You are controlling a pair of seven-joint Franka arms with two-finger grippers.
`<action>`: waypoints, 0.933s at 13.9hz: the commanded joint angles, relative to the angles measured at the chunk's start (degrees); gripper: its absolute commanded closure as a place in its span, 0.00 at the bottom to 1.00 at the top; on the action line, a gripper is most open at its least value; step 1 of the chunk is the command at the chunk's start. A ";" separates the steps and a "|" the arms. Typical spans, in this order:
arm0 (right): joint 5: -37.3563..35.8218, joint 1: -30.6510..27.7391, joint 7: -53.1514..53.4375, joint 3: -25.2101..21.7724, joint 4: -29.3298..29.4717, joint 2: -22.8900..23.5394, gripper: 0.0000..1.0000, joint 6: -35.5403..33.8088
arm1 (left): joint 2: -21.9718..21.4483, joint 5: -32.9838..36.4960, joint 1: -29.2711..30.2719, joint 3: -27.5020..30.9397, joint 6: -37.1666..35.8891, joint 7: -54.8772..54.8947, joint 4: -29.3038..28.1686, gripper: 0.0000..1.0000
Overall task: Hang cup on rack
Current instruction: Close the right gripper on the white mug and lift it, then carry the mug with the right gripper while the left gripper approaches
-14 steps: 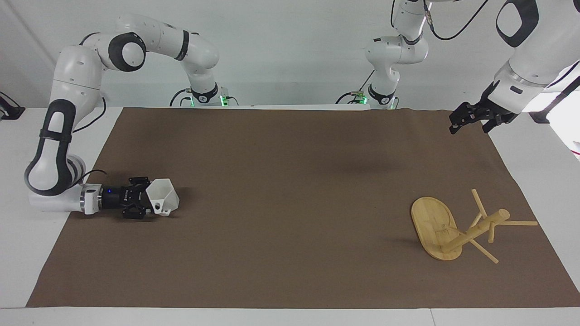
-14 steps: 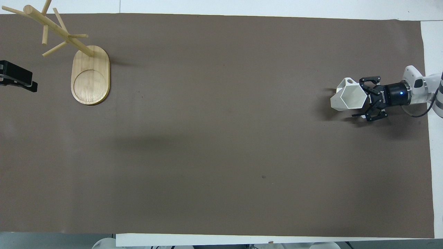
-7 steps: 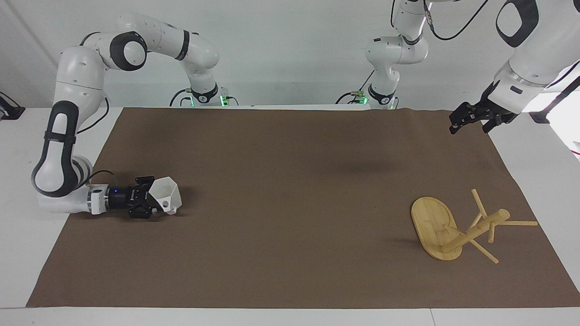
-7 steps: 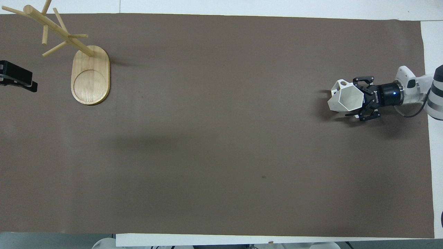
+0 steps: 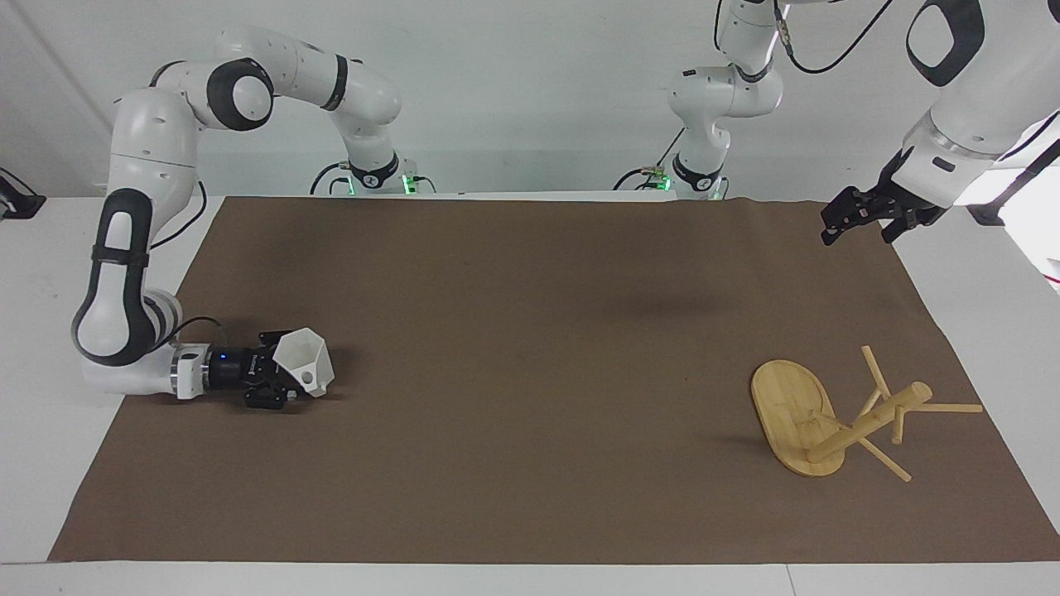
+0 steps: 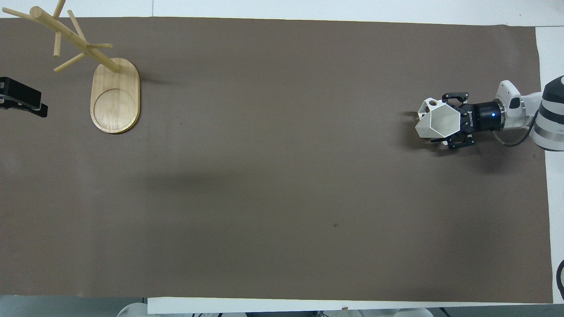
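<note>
Cup between open jaws, low at the right arm's end of the mat

Right arm folds down from its raised elbow and lies almost level along the mat's edge, wrist horizontal, so the right gripper (image 5: 286, 379) points toward the middle of the table, low over the brown mat (image 5: 530, 372). Its jaws are open around the cup (image 5: 305, 362), a white faceted cup whose open six-sided rim faces upward and whose small holed handle points away from the robots. Whether the cup's underside touches the mat cannot be told. In the overhead view the cup (image 6: 437, 123) covers most of the fingers, so only the black finger links show beside it.

The left arm waits with the left gripper (image 5: 857, 217) raised over the mat's corner at its own end of the table, jaws spread apart. In the overhead view the left gripper (image 6: 22, 99) is cut off at the edge.

The rack (image 5: 836, 418) stands upright on its oval base near the left arm's end, well apart from the cup. In the overhead view the rack (image 6: 115, 94) has one peg clipped by the top edge.
</note>
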 commanded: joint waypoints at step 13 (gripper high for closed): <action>6.38 5.32 3.86 0.07 -5.68 -4.06 0.58 4.09 | -1.38 1.03 0.77 -0.87 -0.31 -0.15 -1.54 0.00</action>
